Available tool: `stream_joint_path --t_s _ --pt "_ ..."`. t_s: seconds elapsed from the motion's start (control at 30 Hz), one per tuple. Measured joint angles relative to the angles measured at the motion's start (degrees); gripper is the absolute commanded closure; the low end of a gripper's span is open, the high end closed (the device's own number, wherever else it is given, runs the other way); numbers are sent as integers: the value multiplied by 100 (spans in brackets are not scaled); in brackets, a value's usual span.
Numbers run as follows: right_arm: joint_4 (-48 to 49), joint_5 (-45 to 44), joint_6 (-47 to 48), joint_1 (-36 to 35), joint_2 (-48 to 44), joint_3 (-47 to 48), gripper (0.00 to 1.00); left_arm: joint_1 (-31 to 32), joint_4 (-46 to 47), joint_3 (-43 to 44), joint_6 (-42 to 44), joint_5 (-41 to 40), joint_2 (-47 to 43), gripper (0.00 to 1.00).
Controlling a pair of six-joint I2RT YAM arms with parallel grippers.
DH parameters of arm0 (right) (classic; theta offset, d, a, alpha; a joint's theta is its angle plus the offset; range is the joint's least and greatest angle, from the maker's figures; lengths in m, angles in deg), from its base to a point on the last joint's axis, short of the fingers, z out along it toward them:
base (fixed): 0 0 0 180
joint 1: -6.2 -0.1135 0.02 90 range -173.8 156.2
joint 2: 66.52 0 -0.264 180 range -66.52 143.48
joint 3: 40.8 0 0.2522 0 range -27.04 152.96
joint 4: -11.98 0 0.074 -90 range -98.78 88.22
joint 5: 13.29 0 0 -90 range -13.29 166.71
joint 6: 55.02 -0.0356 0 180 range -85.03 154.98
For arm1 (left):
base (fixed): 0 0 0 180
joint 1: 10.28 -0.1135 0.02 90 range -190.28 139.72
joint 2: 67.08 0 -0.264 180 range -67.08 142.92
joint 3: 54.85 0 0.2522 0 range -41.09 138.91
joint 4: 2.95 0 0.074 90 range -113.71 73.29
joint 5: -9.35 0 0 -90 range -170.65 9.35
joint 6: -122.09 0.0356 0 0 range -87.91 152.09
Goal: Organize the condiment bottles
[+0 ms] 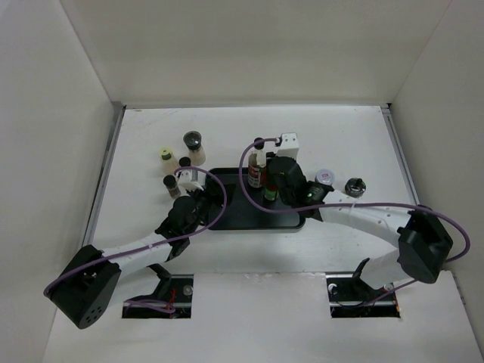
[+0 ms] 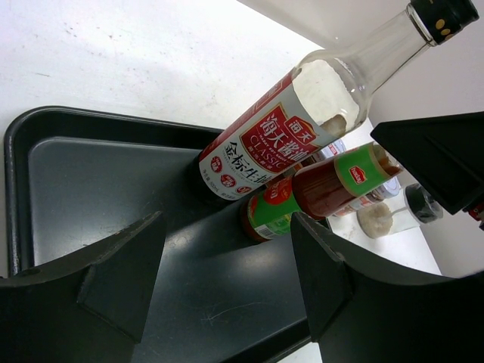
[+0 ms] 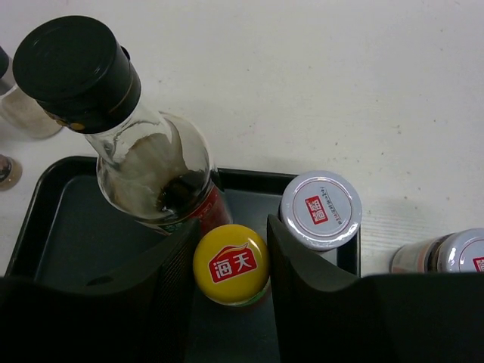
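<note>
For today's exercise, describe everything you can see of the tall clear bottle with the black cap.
The tall clear bottle is glass, with a black cap dotted gold, a long neck and a red-and-white label reading CLASSIC. It looks almost empty, with dark dregs at the bottom. It stands upright in the black tray, close beside the yellow-capped sauce bottle; whether they touch is unclear.

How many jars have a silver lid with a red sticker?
2. One silver-lidded jar stands at the tray's right corner beside the yellow-capped bottle; the other jar sits farther right on the table. More may be hidden.
</note>
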Motion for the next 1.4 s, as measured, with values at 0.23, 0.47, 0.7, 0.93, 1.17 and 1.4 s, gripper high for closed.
stream_joint_path --t_s 0.23,0.47,0.7,0.93,1.17,1.4 --pt "216 0 -74 0 -162 -70 28 2 0 0 0 -2 0 34" --pt "197 146 -214 96 -1659 -557 72 2 -2 0 0 -2 0 34" --pt "-533 398 -769 1370 -2328 -1180 31 15 0 0 0 0 0 34" --pt "-1080 625 -872 1980 -1707 -1436 18 39 -2 0 0 -2 0 34" --pt "-1049 737 -894 2269 -1095 -1436 19 46 0 0 0 -4 0 34" --pt "-975 741 -896 2409 -717 -1436 24 39 0 0 0 -4 0 34"
